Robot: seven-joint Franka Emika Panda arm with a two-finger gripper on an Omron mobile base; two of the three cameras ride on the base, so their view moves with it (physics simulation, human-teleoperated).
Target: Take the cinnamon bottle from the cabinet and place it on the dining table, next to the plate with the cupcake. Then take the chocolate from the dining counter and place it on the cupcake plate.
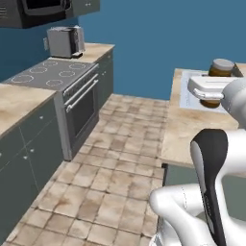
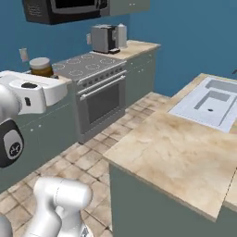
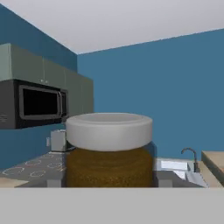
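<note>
End effector grips the cinnamon bottle upright, its fingertips hidden and the jar's base cut off.

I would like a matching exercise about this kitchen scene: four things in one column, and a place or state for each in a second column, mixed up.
Things:
1. cinnamon bottle
2. coffee machine
3. microwave
4. sink

Places or states:
A. set into the marble-patterned counter
B. mounted high on the blue wall, above the stove
C. held up in the gripper, off any surface
D. standing on the counter beside the stove

Pairs: 1-C, 2-D, 3-B, 4-A
</note>
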